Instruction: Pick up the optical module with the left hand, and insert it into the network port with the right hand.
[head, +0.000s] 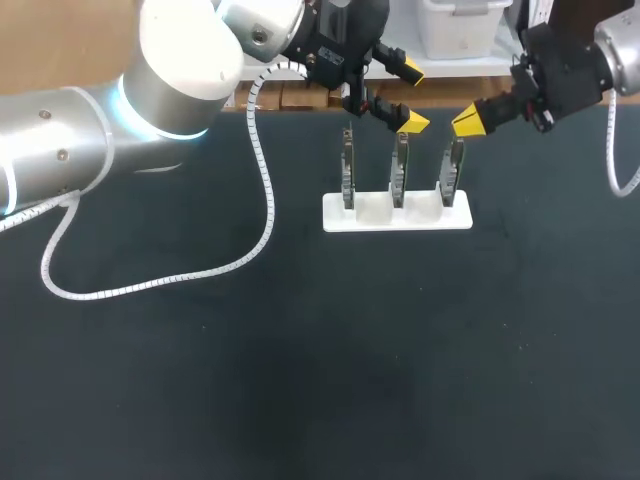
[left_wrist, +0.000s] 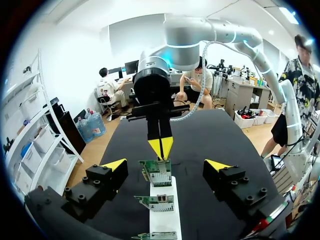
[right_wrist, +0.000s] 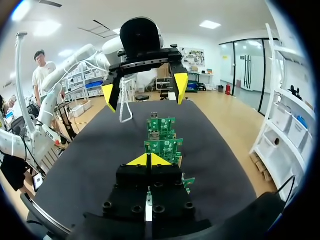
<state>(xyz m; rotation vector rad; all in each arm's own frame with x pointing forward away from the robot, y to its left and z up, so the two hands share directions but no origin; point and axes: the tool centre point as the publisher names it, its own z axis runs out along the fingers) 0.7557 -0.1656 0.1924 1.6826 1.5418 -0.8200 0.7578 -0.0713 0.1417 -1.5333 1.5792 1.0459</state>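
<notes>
Green boards (head: 399, 170), three of them, stand upright in a white holder (head: 397, 215) on the far middle of the black desk (head: 320, 350). The small metal ports (left_wrist: 162, 199) on their faces are where the module belongs. No loose module shows anywhere on the desk, and the ports are too small for you to tell whether one is already seated. So the scene fits both a module yet to be fetched and one already pushed home.

Your left fingers (head: 412, 122) are spread wide apart and hang above the holder's far side, over the left and middle boards. In the left wrist view the row of boards runs straight out between them. Your right fingers (head: 468, 120) are pressed together and come in from the right, with their tips just beside the top of the right board (head: 453, 170). Nothing visible is pinched in them.

To work here well:
- **Clearance:** Keep both arms off the board tops. The boards are thin, stand only in slots, and would probably tip or flex if knocked sideways.
- **Alignment:** Make any push at a port straight along its axis, slowly, with the holder square to the fingers.
- **Spacing:** The two sets of fingers are near each other, so watch the gap between them.
</notes>
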